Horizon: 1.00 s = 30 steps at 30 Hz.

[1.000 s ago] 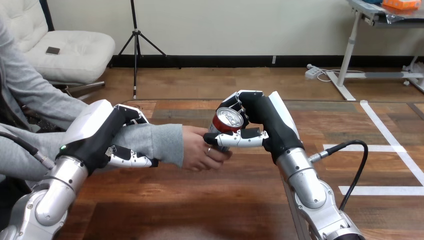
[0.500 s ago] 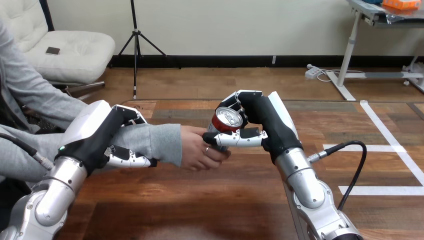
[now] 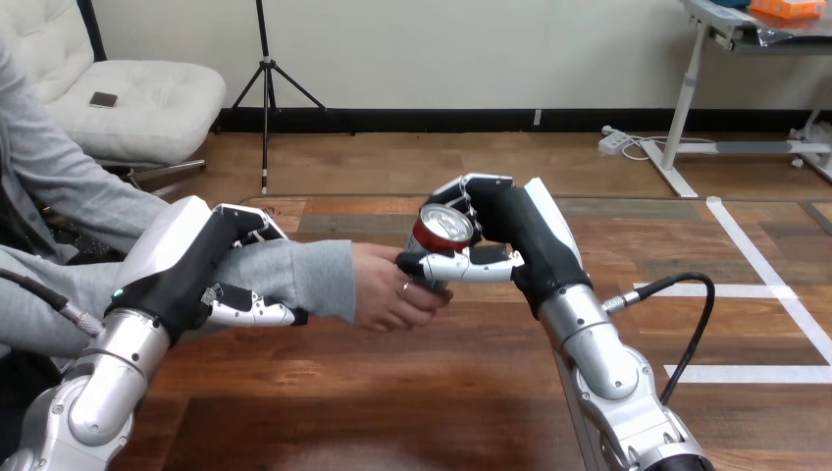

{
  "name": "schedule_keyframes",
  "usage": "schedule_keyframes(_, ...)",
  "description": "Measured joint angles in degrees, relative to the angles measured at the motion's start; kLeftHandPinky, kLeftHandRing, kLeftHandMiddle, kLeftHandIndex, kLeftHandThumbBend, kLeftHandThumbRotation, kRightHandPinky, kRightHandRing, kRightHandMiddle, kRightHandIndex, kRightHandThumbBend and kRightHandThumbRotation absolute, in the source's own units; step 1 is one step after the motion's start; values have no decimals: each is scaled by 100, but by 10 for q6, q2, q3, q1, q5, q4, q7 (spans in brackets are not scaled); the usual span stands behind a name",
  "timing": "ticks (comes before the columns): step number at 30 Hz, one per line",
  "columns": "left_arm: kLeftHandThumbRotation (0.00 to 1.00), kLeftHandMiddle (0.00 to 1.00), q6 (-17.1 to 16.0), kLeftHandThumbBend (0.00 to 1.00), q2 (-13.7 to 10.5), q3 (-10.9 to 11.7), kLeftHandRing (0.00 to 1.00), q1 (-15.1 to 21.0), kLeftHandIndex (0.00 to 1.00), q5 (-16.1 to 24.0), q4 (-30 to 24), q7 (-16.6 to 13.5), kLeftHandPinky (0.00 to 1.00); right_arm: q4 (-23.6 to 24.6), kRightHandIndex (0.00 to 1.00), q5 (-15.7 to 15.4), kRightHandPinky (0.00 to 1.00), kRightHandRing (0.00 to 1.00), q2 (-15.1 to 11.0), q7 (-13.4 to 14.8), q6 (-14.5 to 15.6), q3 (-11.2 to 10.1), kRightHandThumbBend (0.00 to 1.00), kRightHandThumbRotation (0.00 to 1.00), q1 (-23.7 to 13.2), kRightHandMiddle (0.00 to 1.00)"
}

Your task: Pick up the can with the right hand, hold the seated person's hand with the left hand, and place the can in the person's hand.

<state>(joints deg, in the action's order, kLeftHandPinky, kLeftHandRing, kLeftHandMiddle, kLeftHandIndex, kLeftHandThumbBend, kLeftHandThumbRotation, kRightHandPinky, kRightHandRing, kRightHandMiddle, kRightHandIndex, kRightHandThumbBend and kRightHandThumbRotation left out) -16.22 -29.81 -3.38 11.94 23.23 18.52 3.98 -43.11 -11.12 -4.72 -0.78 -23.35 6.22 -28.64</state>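
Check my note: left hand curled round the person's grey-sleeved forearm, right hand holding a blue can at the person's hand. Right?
Not quite. The head view shows the can is red with a silver top, not blue. The rest stands: the left hand is curled round the person's forearm, and the right hand holds the can at the person's hand.

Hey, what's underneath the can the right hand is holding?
The person's hand sits under the can, fingers curled at its lower part. The right hand lays its thumb across the front, so the can's base is hidden.
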Motion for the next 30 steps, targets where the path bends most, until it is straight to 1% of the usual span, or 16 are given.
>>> schedule_keyframes(4,21,65,0,72,1,0,60,0,67,2,-3,-1,50,8,63,2,47,54,0,-8,0,0,97,51,0,58)
schedule_keyframes(5,28,68,0,73,1,-1,63,0,69,3,-4,-2,52,10,65,2,49,56,0,-10,0,0,98,57,0,60)
schedule_keyframes(13,45,73,-1,76,1,-2,69,0,74,10,-9,0,57,25,70,2,57,63,1,-25,9,0,100,72,0,66)
schedule_keyframes(14,49,74,-2,77,1,-2,70,0,75,9,-9,1,57,27,71,2,59,65,1,-27,10,0,100,76,0,67)
schedule_keyframes(19,56,75,-11,79,1,-1,71,0,76,-8,-9,13,57,29,73,4,60,67,-2,-40,13,-1,100,83,0,69)
schedule_keyframes(22,63,75,-31,82,1,-1,71,0,76,-31,-5,25,57,29,74,8,58,67,-4,-48,16,-1,100,87,0,70)
schedule_keyframes(23,69,75,-41,85,1,-1,71,0,76,-40,-2,31,57,29,75,9,57,67,-4,-52,18,-1,100,90,0,71)
schedule_keyframes(30,84,75,-111,94,8,-1,71,2,77,-91,28,60,57,33,77,29,57,67,-8,-78,31,-3,100,96,1,73)
